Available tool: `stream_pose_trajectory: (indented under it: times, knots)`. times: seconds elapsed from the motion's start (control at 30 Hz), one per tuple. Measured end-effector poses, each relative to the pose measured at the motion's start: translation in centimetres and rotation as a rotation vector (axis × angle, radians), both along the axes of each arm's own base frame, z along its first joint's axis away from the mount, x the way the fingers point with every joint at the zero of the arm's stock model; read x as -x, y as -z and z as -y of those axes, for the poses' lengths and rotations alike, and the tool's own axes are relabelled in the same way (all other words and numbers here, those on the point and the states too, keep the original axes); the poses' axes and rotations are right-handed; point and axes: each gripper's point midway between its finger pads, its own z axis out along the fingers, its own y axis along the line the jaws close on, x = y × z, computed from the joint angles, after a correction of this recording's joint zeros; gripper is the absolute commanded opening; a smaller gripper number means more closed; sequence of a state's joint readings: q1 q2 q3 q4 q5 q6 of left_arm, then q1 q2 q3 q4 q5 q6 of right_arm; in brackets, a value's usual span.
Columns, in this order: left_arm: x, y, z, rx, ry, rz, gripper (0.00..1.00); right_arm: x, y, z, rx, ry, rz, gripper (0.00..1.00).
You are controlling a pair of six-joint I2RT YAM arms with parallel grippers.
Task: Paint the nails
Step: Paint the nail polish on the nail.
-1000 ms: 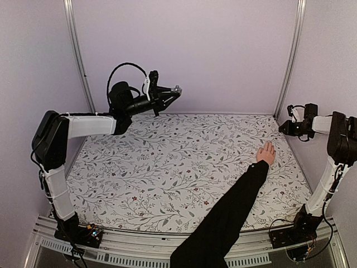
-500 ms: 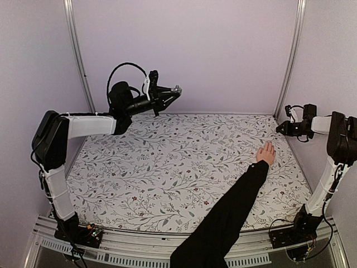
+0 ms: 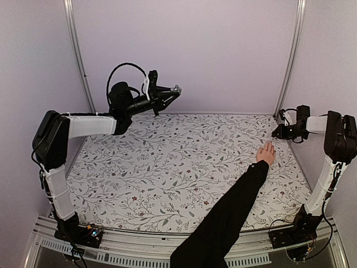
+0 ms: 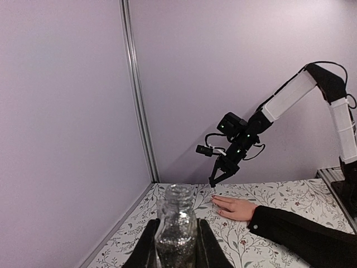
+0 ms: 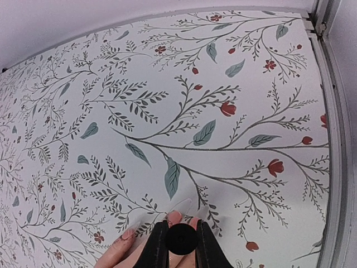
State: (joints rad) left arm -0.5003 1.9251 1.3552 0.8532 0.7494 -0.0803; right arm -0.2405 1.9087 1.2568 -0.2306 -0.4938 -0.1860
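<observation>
- Right wrist view: our right gripper (image 5: 181, 228) clamps a black round piece (image 5: 181, 241) just over the nails (image 5: 174, 216) of a hand (image 3: 266, 153) lying flat at the floral table (image 3: 167, 162)'s far right.
- Far left, we see our left gripper (image 4: 177, 252) grasping an uncapped glitter bottle (image 4: 177, 223) aloft.

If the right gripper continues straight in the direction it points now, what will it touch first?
Most likely the nails of the person's hand, which lie just beyond the right gripper in its wrist view; the gap between them is hard to judge.
</observation>
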Motion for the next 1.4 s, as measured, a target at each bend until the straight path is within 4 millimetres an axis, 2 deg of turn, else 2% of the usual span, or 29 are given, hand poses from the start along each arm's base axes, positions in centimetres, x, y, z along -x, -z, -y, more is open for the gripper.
stream_pose_trajectory:
  times: [0.17,0.37,0.93,1.27,1.4]
  knots:
    - [0.0,-0.1,-0.1,0.003,-0.001,0.0,0.0,0.4,0.5,0.7,0.003,0.064,-0.046,0.0]
    - [-0.1,0.0,0.0,0.013,0.001,-0.004,0.0,0.5,0.2,0.5,-0.01,0.099,-0.064,0.0]
    - [-0.3,0.3,-0.1,0.012,-0.001,-0.013,0.0,-1.3,-1.7,0.5,0.016,0.13,-0.026,0.0]
    - [-0.5,0.5,-0.2,0.01,-0.005,-0.016,0.0,-1.5,-0.2,0.6,0.032,0.138,-0.058,0.0]
    - [-0.7,0.8,-0.1,0.008,-0.006,-0.021,0.0,-1.6,-0.2,0.6,0.036,0.139,-0.058,0.0]
